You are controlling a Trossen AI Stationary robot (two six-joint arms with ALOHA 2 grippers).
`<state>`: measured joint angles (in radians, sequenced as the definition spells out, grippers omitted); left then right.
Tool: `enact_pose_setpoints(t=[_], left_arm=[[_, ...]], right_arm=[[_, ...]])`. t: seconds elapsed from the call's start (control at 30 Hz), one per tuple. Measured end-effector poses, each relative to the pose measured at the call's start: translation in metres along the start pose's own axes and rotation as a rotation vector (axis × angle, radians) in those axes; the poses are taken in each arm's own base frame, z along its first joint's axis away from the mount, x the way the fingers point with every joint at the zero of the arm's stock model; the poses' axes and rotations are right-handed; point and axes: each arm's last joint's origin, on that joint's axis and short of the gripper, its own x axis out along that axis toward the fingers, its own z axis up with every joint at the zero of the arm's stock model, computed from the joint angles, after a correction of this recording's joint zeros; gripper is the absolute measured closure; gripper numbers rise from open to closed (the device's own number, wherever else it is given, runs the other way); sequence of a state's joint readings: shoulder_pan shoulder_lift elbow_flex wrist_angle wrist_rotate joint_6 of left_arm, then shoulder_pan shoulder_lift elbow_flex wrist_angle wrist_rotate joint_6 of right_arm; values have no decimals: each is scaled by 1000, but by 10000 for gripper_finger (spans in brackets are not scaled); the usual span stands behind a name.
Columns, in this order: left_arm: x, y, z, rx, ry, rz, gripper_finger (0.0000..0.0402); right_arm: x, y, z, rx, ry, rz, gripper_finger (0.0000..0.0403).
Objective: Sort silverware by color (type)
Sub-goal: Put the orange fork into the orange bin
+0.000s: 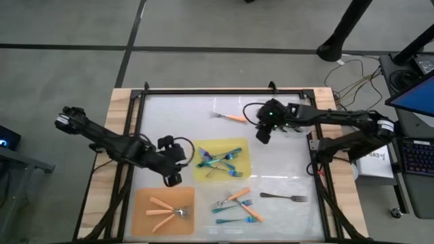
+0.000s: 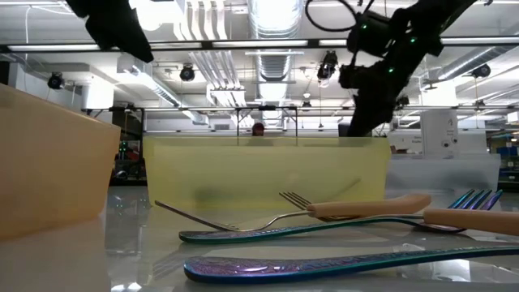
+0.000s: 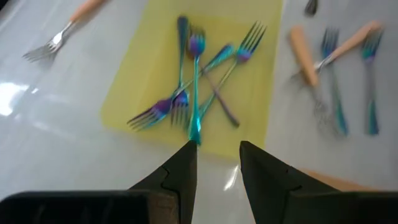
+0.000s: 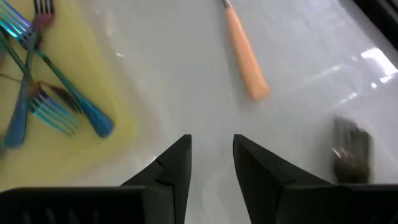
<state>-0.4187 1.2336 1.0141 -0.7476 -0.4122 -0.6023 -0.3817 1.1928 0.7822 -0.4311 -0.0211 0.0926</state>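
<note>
High, low and left wrist views only: orange mat (image 1: 146, 203)

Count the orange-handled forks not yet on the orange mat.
3. One orange-handled fork lies alone beyond the yellow mat. Two more sit in the mixed pile right of the orange mat: one at its far side, one at its near side. None looks hidden.

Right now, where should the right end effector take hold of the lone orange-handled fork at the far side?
Probably mid-handle on the orange-handled fork, from straight above with fingers across its width: it lies flat, alone, nothing beside it. The right end effector, open and empty, is nearest.
</note>
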Motion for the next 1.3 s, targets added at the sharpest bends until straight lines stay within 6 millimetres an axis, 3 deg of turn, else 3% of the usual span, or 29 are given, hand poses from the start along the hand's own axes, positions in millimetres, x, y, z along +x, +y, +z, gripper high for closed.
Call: enact_pose_setpoints(t=[0.17, 0.43, 0.83, 1.07, 1.3], left_arm=[[5, 12, -18, -28, -131, -34, 299], [14, 21, -34, -6, -273, -22, 299], [19, 24, -42, 34, -241, 8, 299], [20, 27, -47, 58, -190, 31, 299], [20, 27, -48, 59, -183, 34, 299]], right_arm=[[24, 1, 11, -65, 22, 12, 293], [48, 4, 47, -148, 35, 12, 293], [97, 4, 95, -259, 108, 6, 271], [128, -11, 104, -225, 185, -11, 241], [149, -29, 106, -201, 212, -29, 238]])
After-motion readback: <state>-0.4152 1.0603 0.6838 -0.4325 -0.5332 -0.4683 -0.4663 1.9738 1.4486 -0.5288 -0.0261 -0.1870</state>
